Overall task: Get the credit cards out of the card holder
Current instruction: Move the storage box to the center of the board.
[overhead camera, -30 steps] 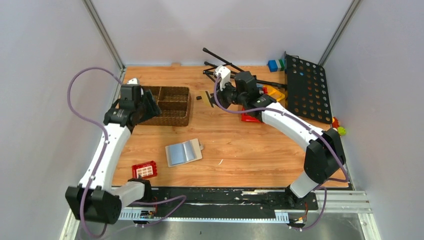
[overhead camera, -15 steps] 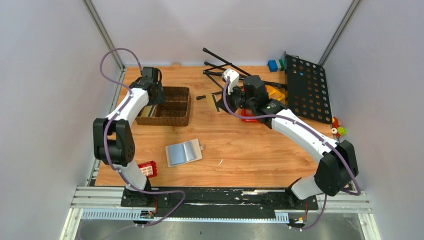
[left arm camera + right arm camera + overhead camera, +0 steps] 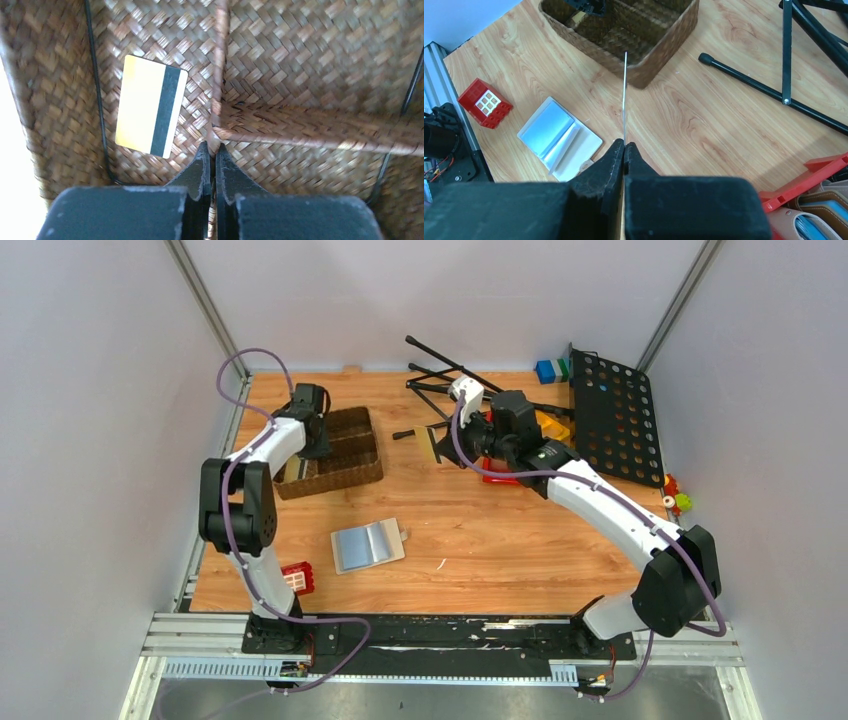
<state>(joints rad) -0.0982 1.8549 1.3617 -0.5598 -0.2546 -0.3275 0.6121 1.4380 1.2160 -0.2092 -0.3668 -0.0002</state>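
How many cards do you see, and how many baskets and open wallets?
Cards: 2, the yellow card in the basket and the held card in the right tool
Basket: 1
Open wallet: 1
Total: 4

Your left fingers (image 3: 202,167) are pressed together deep in the woven basket (image 3: 335,483), with the tips right at its divider (image 3: 218,75). Woven walls stand close all round, so only the top is open. A yellow card (image 3: 150,112) lies flat in the compartment beside them. Your right fingers (image 3: 609,165) pinch a card (image 3: 625,95) edge-on above bare bench (image 3: 500,540). Open wood runs between the basket and the card holder (image 3: 367,544). Black stand legs (image 3: 440,357) crowd the far side, and a red tray (image 3: 497,478) sits under the right arm.
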